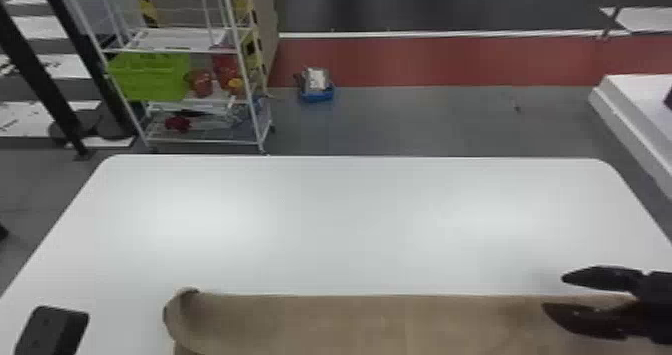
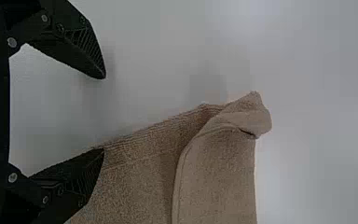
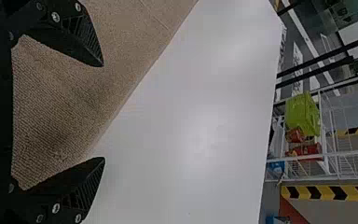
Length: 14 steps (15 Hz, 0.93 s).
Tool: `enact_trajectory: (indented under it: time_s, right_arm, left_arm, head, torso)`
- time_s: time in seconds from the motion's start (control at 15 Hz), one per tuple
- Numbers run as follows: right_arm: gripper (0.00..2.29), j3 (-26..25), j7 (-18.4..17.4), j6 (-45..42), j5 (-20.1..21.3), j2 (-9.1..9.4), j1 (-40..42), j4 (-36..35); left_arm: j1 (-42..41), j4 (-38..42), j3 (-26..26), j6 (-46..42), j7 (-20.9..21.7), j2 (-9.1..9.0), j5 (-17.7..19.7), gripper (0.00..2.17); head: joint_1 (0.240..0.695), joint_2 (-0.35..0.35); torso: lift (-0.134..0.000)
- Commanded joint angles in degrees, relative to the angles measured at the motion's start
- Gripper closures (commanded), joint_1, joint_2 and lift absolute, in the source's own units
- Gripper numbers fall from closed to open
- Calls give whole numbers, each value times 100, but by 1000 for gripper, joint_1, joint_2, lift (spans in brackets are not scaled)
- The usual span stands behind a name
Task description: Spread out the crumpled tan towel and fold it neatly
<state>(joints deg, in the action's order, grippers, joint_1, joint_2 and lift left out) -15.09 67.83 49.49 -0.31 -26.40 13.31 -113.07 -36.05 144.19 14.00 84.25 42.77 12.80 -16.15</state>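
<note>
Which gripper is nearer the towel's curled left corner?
Left. The left gripper is left of that corner; the right gripper is far to its right, by the far edge of the towel.

A white table (image 1: pixel 320 219) is stretching across the head view. Beyond its left part a rack (image 1: pixel 170 50) is standing, and one shelf is holding a green bin (image 1: pixel 150 79) beside a red pot (image 1: pixel 202 84). Black posts (image 1: pixel 40 79) are slanting farther left. A blue tray (image 1: pixel 318 96) is sitting near the rack, where a red strip (image 1: pixel 450 61) is crossing the floor (image 1: pixel 425 119).
</note>
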Motion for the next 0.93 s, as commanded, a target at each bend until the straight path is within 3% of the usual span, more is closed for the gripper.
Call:
enact_trajectory:
  time_s: [0.0,0.6,0.87]
  right_arm:
    - [178,-3,2,-49,-40,-41,-56,101]
    - [178,-249,-6,-224,-251,-102,-91,276]
    - [178,-231,-15,-312,-268,-164,-109,347]
  left_arm:
    - [-7,-75,-117,-9,-93,3,-46,333]
    - [-16,769,-2,484,-111,-173,-125,333]
    - [-245,1094,-196,578,-102,-243,-134,333]
  head:
    - [695,54]
    - [695,0]
    - [695,-11]
  torso:
    - [-122]
    - [-122]
    - [-122]
